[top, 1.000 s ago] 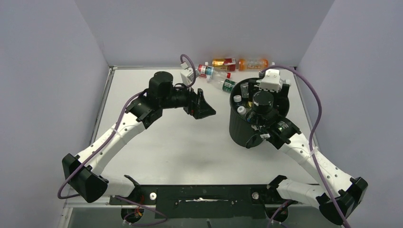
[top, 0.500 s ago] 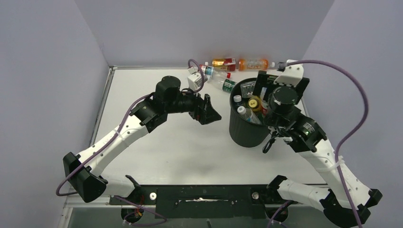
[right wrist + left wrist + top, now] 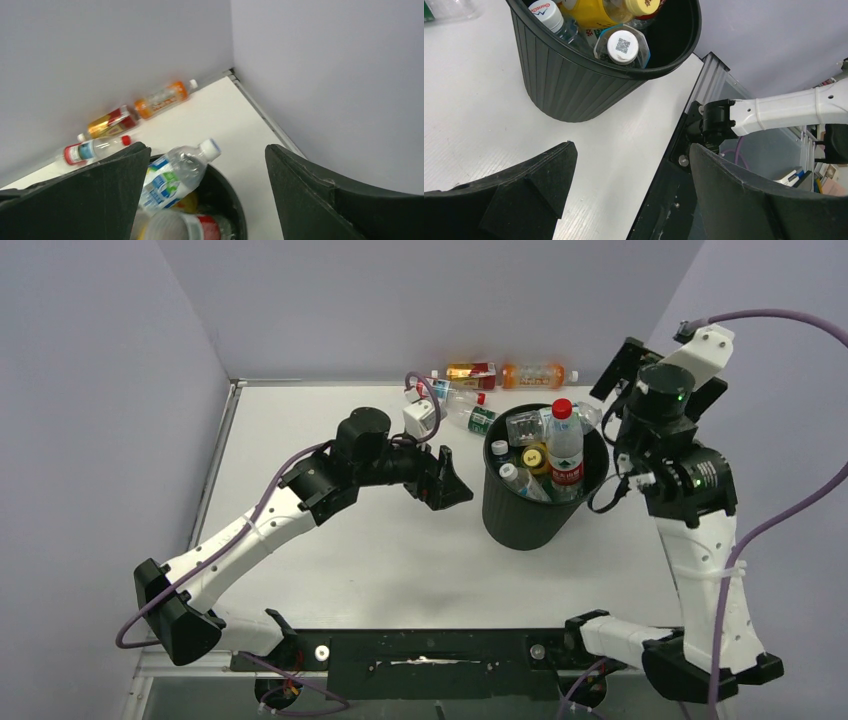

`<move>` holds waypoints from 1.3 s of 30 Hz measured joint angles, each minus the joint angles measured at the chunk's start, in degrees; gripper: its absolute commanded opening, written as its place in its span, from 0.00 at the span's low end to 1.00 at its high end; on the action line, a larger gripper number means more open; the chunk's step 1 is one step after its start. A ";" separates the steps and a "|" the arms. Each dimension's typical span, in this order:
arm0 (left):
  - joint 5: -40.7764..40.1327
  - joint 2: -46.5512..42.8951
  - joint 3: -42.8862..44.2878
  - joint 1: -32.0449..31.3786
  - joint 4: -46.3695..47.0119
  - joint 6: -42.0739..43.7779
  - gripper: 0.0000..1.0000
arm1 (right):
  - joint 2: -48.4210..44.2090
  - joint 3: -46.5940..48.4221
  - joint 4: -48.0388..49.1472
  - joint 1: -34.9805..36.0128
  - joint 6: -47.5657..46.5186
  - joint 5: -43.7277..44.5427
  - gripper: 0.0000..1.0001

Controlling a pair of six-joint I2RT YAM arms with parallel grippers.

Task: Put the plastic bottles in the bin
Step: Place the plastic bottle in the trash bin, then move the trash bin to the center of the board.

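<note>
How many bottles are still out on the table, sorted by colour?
Orange bottle: 1
Yellow-and-red bottle: 1
Clear: 2 (red-capped bottle, green-labelled bottle)
Total: 4

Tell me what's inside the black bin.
The bin holds a heap: a red-capped clear bottle standing tallest, a yellow-capped bottle, a white-capped bottle. Whatever lies beneath them, and the bin's floor, is covered.

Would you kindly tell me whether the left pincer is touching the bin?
Apart: the left wrist view shows bare table between the left pincer and the bin.
</note>
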 measured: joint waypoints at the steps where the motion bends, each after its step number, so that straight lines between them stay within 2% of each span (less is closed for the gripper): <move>1: -0.22 0.00 0.04 -0.20 -0.11 0.00 0.84 | 1.01 0.87 -0.81 -3.39 0.44 -2.16 0.89; 6: -1.20 0.00 0.20 -0.68 -0.68 0.00 0.84 | 4.17 -1.66 -4.39 -19.82 2.80 -16.35 0.86; 8: -1.46 0.00 0.24 -0.74 -1.14 0.02 0.83 | 3.87 -3.65 -5.79 -24.26 3.06 -21.68 0.82; 13: -2.36 0.00 0.24 -0.76 -2.01 0.07 0.84 | 0.44 -8.90 -6.36 -33.03 3.74 -32.87 0.78; 19: -3.10 0.00 0.26 -0.76 -2.45 0.13 0.84 | -4.24 -12.48 -6.47 -35.10 4.11 -40.68 0.67; 32: -4.70 0.00 0.50 -0.76 -3.74 0.13 0.84 | -7.17 -32.37 -2.56 -35.36 5.03 -49.40 0.50; 39: -5.86 -0.76 0.50 -0.76 -4.39 0.11 0.84 | -7.21 -34.71 1.49 -35.36 5.35 -52.89 0.33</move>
